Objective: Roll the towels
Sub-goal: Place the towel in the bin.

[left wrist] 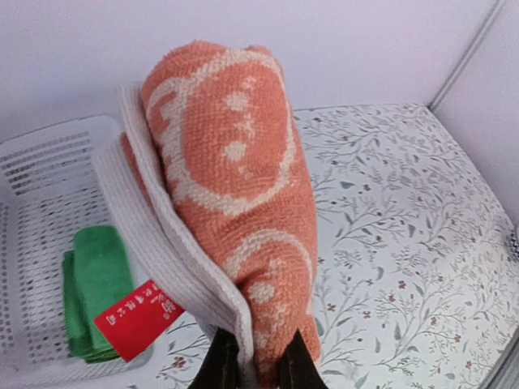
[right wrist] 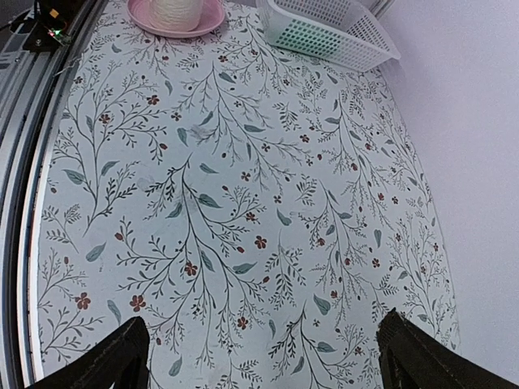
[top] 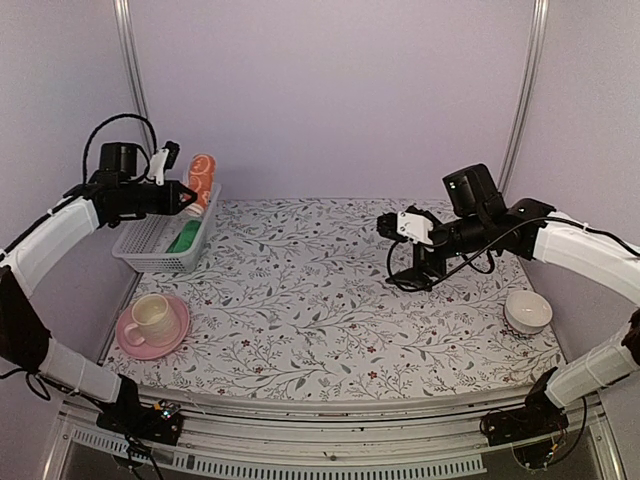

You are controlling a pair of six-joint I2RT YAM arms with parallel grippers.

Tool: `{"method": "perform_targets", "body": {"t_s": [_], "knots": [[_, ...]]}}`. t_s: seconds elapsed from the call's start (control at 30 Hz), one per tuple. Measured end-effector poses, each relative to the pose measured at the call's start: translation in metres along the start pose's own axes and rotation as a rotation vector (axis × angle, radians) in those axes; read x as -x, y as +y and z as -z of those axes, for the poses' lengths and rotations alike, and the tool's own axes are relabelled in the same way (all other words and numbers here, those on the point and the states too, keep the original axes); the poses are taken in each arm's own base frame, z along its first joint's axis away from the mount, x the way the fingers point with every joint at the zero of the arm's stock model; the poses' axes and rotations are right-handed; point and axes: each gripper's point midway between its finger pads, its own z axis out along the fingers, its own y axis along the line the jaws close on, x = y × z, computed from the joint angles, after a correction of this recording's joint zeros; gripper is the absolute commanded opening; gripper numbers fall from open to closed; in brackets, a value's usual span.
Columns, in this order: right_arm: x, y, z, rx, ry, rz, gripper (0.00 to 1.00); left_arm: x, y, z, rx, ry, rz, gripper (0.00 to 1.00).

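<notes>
At the upper left, the left gripper [top: 188, 197] is clamping the rolled orange towel [left wrist: 235, 203] upright above the white basket [top: 150, 250]. The green towel [top: 185, 237] is lying inside that basket. At the right, the right gripper [right wrist: 259, 356] is hovering over the table [right wrist: 243, 203], fingers wide apart.

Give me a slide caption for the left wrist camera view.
Left gripper clamps the rolled orange-and-white towel; the green towel lies in the white basket.
</notes>
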Motion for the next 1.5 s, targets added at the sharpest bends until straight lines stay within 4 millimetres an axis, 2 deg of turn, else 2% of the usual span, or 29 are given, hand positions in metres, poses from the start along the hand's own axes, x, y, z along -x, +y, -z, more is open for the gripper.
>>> {"method": "perform_targets", "body": {"t_s": [0.1,0.27,0.47,0.67,0.83,0.97,1.07,1.23,1.33,1.4,1.43,1.47,1.5], "knots": [[0.004,0.007,-0.002,0.024,-0.013,-0.004,0.99,-0.005,0.054,0.017,0.17,0.029,0.026,0.0],[0.006,0.015,-0.003,0.054,-0.026,-0.016,0.99,-0.03,0.115,0.025,0.37,0.143,0.053,0.0],[0.004,0.023,-0.012,0.095,-0.026,-0.029,0.99,-0.058,0.174,0.012,0.534,0.301,0.056,0.0],[-0.003,0.031,-0.024,0.134,-0.001,-0.039,0.99,-0.085,0.215,-0.001,0.569,0.428,0.058,0.0],[-0.002,0.035,-0.023,0.152,-0.009,-0.043,0.99,-0.103,0.241,0.002,0.548,0.468,0.093,0.0],[-0.001,0.036,-0.023,0.159,-0.013,-0.044,0.99,-0.113,0.256,-0.003,0.511,0.483,0.106,0.0],[-0.001,0.037,-0.023,0.166,-0.017,-0.045,0.99,-0.126,0.259,-0.017,0.454,0.505,0.116,0.0],[-0.002,0.039,-0.025,0.177,-0.015,-0.049,0.99,-0.158,0.265,-0.048,0.366,0.566,0.152,0.0],[-0.002,0.041,-0.025,0.184,-0.016,-0.051,0.99,-0.175,0.265,-0.057,0.334,0.598,0.172,0.0],[-0.002,0.042,-0.025,0.189,-0.017,-0.052,0.99,-0.175,0.265,-0.058,0.324,0.601,0.175,0.0],[-0.002,0.042,-0.026,0.191,-0.016,-0.052,0.99,-0.174,0.265,-0.058,0.321,0.597,0.176,0.06],[-0.003,0.043,-0.026,0.194,-0.015,-0.052,0.99,-0.173,0.265,-0.058,0.319,0.595,0.175,0.19],[-0.003,0.044,-0.027,0.198,-0.013,-0.052,0.99,-0.173,0.266,-0.057,0.317,0.595,0.177,0.27]]}}
